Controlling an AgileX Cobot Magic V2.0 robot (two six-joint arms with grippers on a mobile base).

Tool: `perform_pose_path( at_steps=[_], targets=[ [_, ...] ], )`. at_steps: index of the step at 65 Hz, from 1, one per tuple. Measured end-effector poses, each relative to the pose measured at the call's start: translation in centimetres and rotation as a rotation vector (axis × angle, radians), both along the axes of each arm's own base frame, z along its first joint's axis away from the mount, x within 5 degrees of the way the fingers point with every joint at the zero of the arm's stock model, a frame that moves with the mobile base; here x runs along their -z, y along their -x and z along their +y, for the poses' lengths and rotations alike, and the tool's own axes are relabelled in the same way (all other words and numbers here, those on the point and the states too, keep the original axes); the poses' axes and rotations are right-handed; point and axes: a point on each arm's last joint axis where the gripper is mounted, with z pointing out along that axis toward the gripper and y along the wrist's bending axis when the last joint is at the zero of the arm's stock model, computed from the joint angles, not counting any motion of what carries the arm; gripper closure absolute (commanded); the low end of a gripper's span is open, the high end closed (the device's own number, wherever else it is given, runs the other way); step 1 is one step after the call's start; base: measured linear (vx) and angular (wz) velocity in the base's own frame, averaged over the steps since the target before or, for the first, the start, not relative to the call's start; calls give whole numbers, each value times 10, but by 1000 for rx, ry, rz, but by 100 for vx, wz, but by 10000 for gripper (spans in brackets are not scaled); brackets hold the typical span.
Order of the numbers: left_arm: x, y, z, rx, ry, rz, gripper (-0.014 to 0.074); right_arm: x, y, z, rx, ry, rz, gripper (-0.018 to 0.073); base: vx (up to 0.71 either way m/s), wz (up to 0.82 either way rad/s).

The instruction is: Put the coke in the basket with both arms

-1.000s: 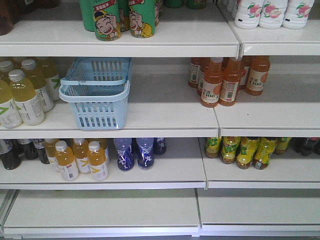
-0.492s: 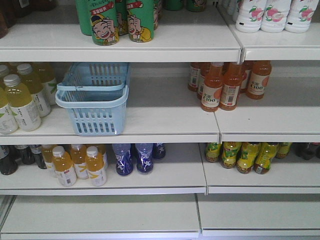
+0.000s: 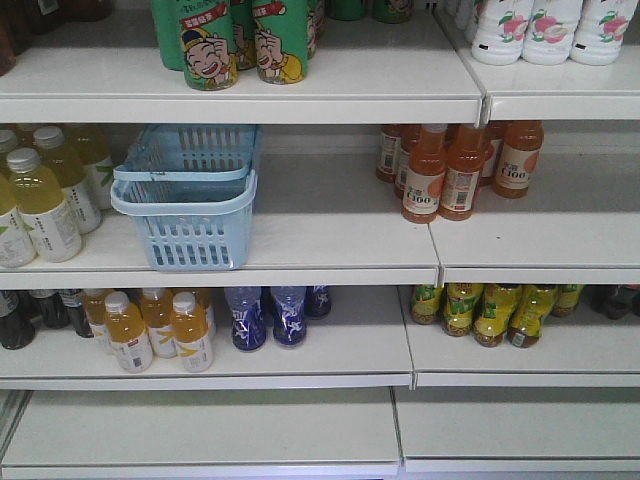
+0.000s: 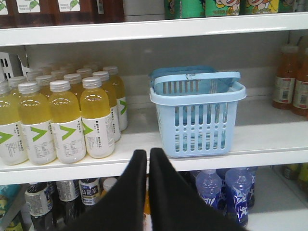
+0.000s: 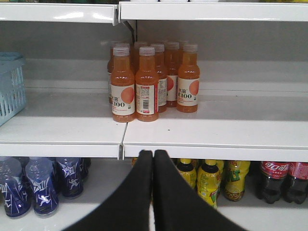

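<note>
The light blue basket (image 3: 180,208) stands on the middle shelf, left of centre, with its handles folded over its open top. It also shows in the left wrist view (image 4: 197,130), and its edge shows at the far left of the right wrist view (image 5: 9,91). My left gripper (image 4: 147,153) is shut and empty, below and in front of the shelf edge, left of the basket. My right gripper (image 5: 153,153) is shut and empty, in front of the shelf edge below the orange bottles. Red-labelled coke bottles are in view at the lower right of the right wrist view. Neither arm shows in the front view.
Yellow drink bottles (image 4: 67,120) stand left of the basket. Orange bottles (image 5: 144,86) stand to its right on the same shelf. Blue bottles (image 3: 268,315), yellow-green bottles (image 5: 207,180) and dark cola bottles with red labels (image 5: 279,180) fill the shelf below. Green cans (image 3: 240,40) stand above.
Between one second and half a second ago the front view shifted, and the shelves slid slightly down and left in frame. Since then nothing has visibly moved.
</note>
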Motion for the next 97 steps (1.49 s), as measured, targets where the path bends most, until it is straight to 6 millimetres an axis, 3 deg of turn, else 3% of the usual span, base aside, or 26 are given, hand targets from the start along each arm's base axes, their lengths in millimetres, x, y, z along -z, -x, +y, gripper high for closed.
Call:
perform_pose_path(
  at_steps=[13, 27, 30, 45, 53, 76, 97],
  targets=[
    [0, 0, 0, 1, 0, -5, 604, 0, 0, 0, 0, 0, 0, 569, 0, 0],
    [-15, 1, -2, 19, 37, -123, 604, 0, 0, 0, 0, 0, 0, 569, 0, 0],
    [-23, 3, -1, 12, 57, -111, 604, 0, 0, 0, 0, 0, 0, 569, 0, 0],
    [-101, 4, 2, -17, 103, -70, 604, 0, 0, 0, 0, 0, 0, 569, 0, 0],
    [-121, -6, 3, -32, 112, 20, 604, 0, 0, 0, 0, 0, 0, 569, 0, 0],
    [-116, -41, 2, -34, 110, 151, 573, 0, 0, 0, 0, 0, 0, 569, 0, 0],
    [-104, -62, 2, -40, 108, 261, 356, 0, 0, 0, 0, 0, 0, 569, 0, 0]
  ],
)
